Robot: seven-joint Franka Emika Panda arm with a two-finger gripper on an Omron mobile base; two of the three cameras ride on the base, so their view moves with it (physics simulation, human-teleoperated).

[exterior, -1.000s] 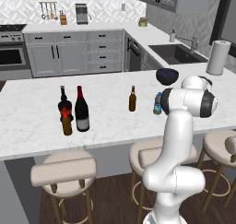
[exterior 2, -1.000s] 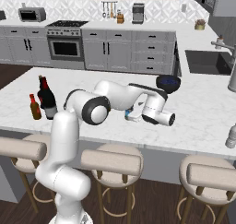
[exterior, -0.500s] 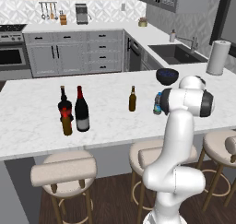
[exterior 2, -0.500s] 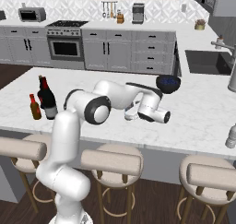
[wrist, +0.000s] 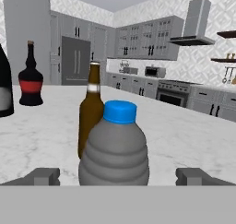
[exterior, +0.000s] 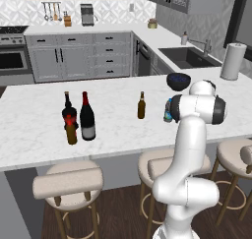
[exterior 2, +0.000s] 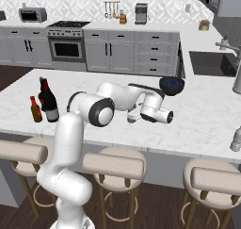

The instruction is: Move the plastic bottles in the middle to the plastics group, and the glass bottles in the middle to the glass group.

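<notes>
Drawn in closer to the plastic bottle (wrist: 115,144) than a second ago, hand (wrist: 117,176) spread wide with fingers (wrist: 44,176) flanking it and gripping nothing, bottle upright on the marble counter (wrist: 184,131), beer bottle (wrist: 92,110) just behind it, wine bottle (exterior: 87,116) far off.

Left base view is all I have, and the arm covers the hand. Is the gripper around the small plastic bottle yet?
Observer: Yes. In the hand view the plastic bottle stands between the fingertips of the gripper, whose jaws are wide open and not touching it.
Operator: What is in line behind it?
Observer: The brown beer bottle stands beyond it, slightly left in the hand view.
Operator: How does the hand sit?
Observer: In the right base view it lies level, low over the island counter.
</notes>
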